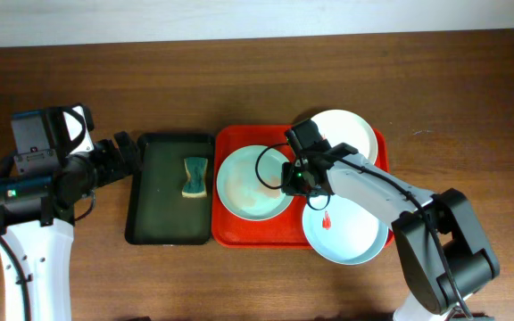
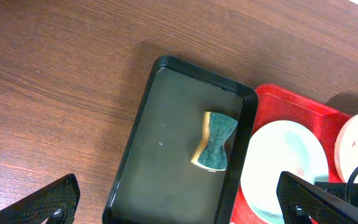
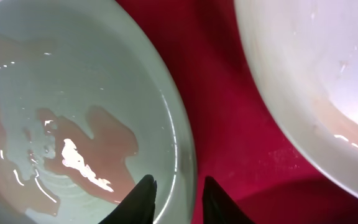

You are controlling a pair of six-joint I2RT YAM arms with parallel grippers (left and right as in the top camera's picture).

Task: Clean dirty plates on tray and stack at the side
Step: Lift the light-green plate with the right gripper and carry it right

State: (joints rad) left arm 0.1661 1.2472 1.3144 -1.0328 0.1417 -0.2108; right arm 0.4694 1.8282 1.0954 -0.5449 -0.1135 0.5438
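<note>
3 plates (image 1: 248,187) fill the red tray (image 1: 230,234), leaving only narrow gaps.

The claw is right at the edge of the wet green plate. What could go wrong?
1. The right gripper straddles only the thin rim of the round pale mint-green plate, which looks wet with pinkish smears, so it might slip out when lifted.
2. The round white plate sits close by on the bright red plastic tray; a tilting plate could bump it.
</note>
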